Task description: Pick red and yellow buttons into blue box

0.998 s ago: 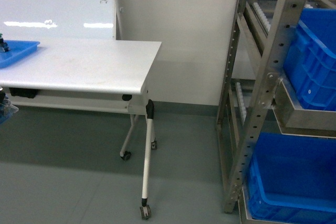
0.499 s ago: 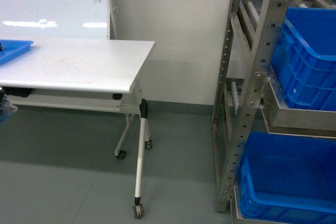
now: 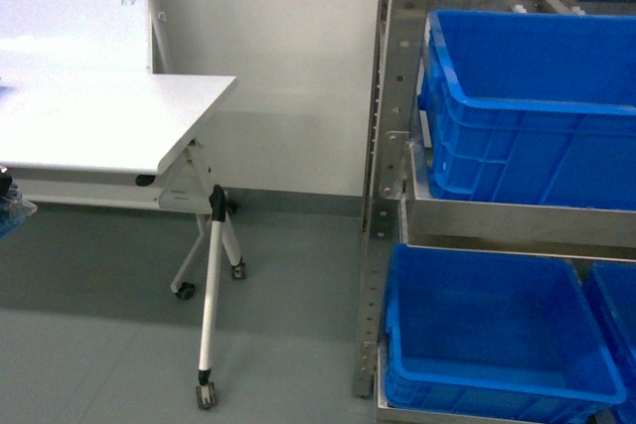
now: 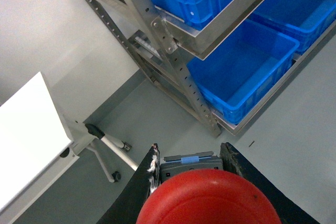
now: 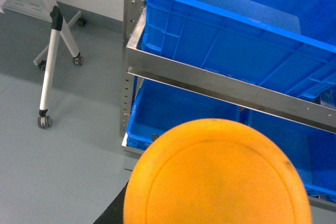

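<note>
On the right of the head view we see the steel rack [image 3: 386,146] with a blue box [image 3: 517,116] on its upper shelf and another blue box [image 3: 487,345] below near the floor; the surface [image 3: 109,121] sits left, well apart. Left claw [image 4: 191,169] holds the red button [image 4: 207,200] between its two black fingers [image 4: 239,163], cap filling the bottom of the left wrist view. Yellow button [image 5: 218,174] fills the right wrist view just the same; we judge the right claw grips it, but its fingers are hidden behind the cap, so we cannot tell for sure. Both buttons face cap-first at their cameras, so we judge each long axis runs cap-to-body along the claw's reach, pointing away toward the rack. Risks, as we judge them: neither button is over a box yet, so an early release drops it on the floor; the sloped shelf edge and rack upright sit near the path and could clip an arm; the big caps block each wrist view, making aim over the rim hard.
</note>
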You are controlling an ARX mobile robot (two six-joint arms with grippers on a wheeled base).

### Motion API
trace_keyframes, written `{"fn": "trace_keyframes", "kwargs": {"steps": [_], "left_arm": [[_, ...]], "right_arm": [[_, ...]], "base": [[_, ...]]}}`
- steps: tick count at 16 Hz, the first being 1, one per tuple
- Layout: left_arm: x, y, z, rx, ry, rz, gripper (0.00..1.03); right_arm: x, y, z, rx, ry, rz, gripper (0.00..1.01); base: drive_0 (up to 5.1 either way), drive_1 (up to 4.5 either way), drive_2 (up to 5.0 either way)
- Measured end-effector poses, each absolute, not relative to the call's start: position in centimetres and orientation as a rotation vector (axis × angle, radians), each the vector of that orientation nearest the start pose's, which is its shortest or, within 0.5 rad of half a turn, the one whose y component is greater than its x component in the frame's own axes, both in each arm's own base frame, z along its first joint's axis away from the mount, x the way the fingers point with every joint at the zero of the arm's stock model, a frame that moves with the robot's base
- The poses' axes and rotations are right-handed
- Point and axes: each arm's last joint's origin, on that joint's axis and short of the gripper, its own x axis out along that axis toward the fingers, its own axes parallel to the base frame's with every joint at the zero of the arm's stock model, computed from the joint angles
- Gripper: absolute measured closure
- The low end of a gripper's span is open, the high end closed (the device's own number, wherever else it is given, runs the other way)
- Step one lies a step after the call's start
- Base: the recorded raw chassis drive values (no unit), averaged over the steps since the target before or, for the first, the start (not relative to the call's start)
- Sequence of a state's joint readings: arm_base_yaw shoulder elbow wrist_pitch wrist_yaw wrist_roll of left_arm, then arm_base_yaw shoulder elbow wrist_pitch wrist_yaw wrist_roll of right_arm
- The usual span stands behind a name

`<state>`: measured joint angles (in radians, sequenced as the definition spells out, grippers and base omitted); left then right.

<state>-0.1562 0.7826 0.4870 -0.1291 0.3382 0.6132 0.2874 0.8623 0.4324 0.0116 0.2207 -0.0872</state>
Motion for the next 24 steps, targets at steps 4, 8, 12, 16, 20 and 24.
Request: {"fn": "trace_keyframes", "kwargs": {"steps": [4, 8, 12, 16, 20, 24], "left_arm": [[16.77, -3.61, 23.66, 0.553, 0.263, -0.6, 0.74], [16.77, -3.61, 23.66, 0.553, 0.263, -0.6, 0.74], [16.77, -3.61, 23.66, 0.553, 0.263, -0.6, 0.74], [16.78, -3.61, 23.66, 0.552, 0.263, -0.6, 0.74], [16.77, -3.61, 23.65, 0.553, 0.264, -0.601, 0.74], [16.77, -3.61, 23.64, 0.553, 0.264, -0.601, 0.74]], "right_arm": [[17.8, 4.61, 21.75, -0.191, 0.401, 0.084, 0.75], [17.8, 4.58, 21.73, -0.192, 0.403, 0.082, 0.75], [17.79, 4.58, 21.75, -0.191, 0.401, 0.081, 0.75], [17.79, 4.6, 21.75, -0.191, 0.401, 0.083, 0.75], [17.8, 4.61, 21.75, -0.191, 0.401, 0.083, 0.75], [17.8, 4.6, 21.75, -0.191, 0.401, 0.083, 0.75]], "base": [[4.9, -2.24, -2.2], [4.9, -2.24, -2.2], [4.9, -2.24, -2.2], [4.8, -2.3, -2.3], [5.0, -2.32, -2.3], [5.0, -2.38, -2.4]]}}
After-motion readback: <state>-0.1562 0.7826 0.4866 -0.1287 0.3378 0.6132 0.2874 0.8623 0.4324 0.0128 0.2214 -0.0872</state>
